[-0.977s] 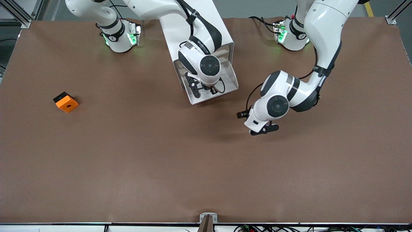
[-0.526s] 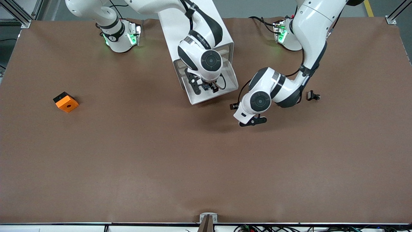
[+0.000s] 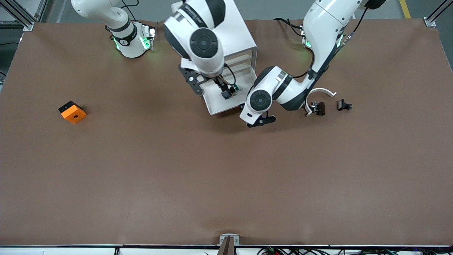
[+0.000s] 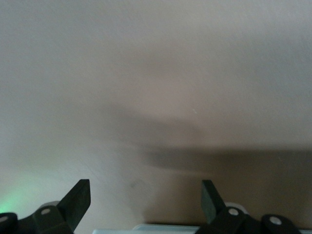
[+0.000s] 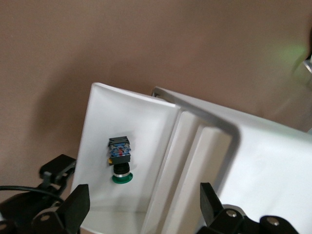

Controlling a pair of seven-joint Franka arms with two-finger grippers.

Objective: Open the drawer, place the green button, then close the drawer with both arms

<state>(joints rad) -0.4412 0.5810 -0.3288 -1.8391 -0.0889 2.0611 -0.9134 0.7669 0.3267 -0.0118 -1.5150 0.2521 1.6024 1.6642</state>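
The drawer [image 3: 216, 106] is pulled out of the white cabinet [image 3: 237, 32] toward the front camera. The button [image 3: 227, 93] lies in it on its side, green cap and dark body. In the right wrist view the button [image 5: 120, 161] rests on the drawer floor [image 5: 97, 126] beside the cabinet [image 5: 273, 161]. My right gripper [image 3: 208, 84] is open and empty above the drawer [image 5: 144, 200]. My left gripper [image 3: 260, 121] is open and empty, low over the table by the drawer's front corner at the left arm's end. In the left wrist view [image 4: 146, 192] a white rim [image 4: 161, 228] shows under it.
An orange block with a hole [image 3: 72, 112] sits toward the right arm's end of the table. A white arc [image 3: 320, 92] and two small black-brown clips [image 3: 318, 108] [image 3: 344, 105] lie toward the left arm's end, beside the left arm's elbow.
My right gripper has let go of the button and risen out of the drawer. My left arm has swung toward the drawer's front, uncovering the white arc and clips.
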